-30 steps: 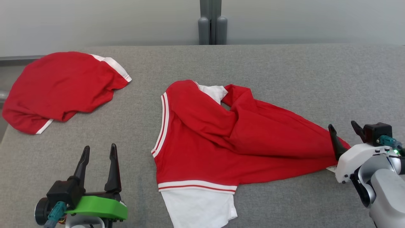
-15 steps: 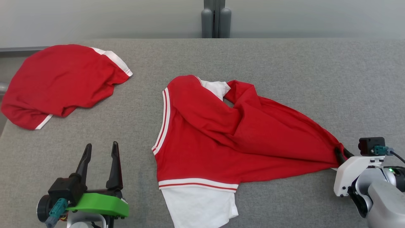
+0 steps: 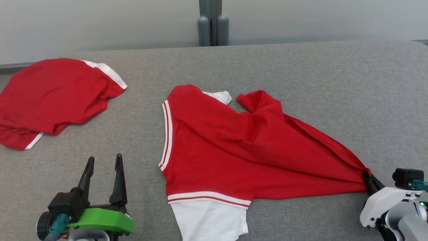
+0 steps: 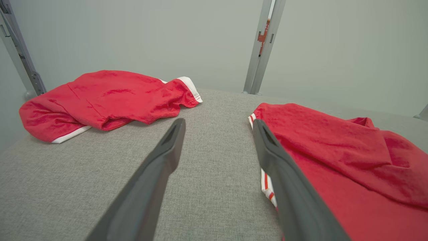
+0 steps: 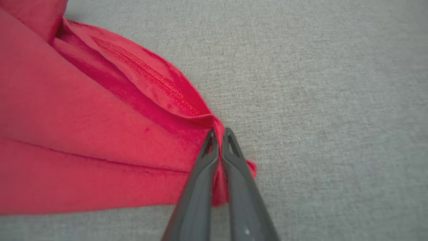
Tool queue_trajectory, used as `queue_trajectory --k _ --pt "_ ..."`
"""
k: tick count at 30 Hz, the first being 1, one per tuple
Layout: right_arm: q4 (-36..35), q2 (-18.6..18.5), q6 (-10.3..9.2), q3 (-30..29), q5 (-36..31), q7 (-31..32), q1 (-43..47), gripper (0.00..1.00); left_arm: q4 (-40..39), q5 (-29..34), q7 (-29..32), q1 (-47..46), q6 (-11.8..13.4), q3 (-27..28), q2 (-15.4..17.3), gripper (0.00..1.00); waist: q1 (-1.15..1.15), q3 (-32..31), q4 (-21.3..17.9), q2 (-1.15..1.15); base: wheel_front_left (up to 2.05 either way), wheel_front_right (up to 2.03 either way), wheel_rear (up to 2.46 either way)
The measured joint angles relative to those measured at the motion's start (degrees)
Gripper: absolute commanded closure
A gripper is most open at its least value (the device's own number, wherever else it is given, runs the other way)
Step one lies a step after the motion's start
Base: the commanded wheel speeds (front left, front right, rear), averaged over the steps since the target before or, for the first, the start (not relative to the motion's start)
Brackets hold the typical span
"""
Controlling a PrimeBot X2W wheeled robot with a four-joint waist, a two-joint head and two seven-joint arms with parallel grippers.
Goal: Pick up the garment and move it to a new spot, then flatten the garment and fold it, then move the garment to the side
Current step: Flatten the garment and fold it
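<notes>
Right gripper (image 5: 219,132) clamps its two dark fingers on a pulled-out corner of the red cloth garment with white-striped trim (image 3: 234,150), which lies spread mid-table on the grey fabric-covered table (image 3: 301,73). Left gripper (image 3: 103,160) hovers released, jaws apart, between it and a second crumpled red garment (image 3: 57,97).

The garment (image 3: 234,154) is a red top with white-and-red striped bands along its left edge and lower hem; white fabric shows below the hem and at its far edge. It lies rumpled in the middle of the grey table (image 3: 301,73), its right end drawn to a narrow point with creases fanning from it, pinched between the closed fingers of the right gripper (image 3: 367,175)
</notes>
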Motion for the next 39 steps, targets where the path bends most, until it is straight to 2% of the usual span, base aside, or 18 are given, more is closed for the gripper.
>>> queue_trajectory --k 1,2,10,15,20,25,31,39 --pt "-0.99 -0.07 0.00 -0.21 0.09 -0.14 0.71 0.58 -0.04 0.03 0.00 0.08 0.00 0.22 0.00 0.00 0.00 -0.09 -0.31 0.00 0.00 0.00 0.00" --pt "-1.93 -0.05 0.00 -0.63 0.29 -0.55 1.07 0.00 -0.09 0.10 0.00 0.17 0.00 0.34 0.00 0.00 0.00 -0.16 -0.55 0.00 0.00 0.00 0.00" --pt "-10.32 0.31 -0.01 -6.64 -3.81 -1.76 3.75 0.00 -0.36 0.57 0.00 0.86 -0.02 1.19 -0.02 0.00 0.00 -1.53 -2.23 0.00 0.00 0.00 0.00" --pt "-20.65 3.65 -0.01 -13.03 -10.24 -1.80 8.03 0.00 -0.43 0.82 0.00 1.71 -0.07 1.87 -0.03 0.00 0.00 -2.77 -2.98 0.00 0.00 0.00 0.00" --pt "-30.44 7.17 -0.01 -16.67 -14.77 -1.81 12.36 0.00 -0.69 0.82 0.00 2.69 -0.07 2.49 -0.04 0.00 0.00 -3.84 -3.46 0.00 0.00 0.00 0.00" --pt "-37.82 9.40 -0.02 -17.31 -17.74 -1.81 16.13 0.00 -0.93 0.83 0.00 3.40 -0.07 2.81 -0.03 0.00 0.00 -4.70 -3.69 0.00 0.00 0.00 0.00" --pt "-43.62 10.33 -0.02 -16.50 -18.92 -1.82 17.91 0.00 -0.87 0.98 0.00 3.49 -0.08 3.19 -0.04 0.00 0.00 -5.14 -3.64 0.00 0.00 0.00 0.00" --pt "-46.58 11.29 -0.02 -15.14 -19.23 -1.81 19.30 0.00 -0.47 1.87 0.00 3.52 -0.08 3.46 -0.04 0.00 0.00 -5.75 -3.16 0.00 0.00 0.00 0.00"
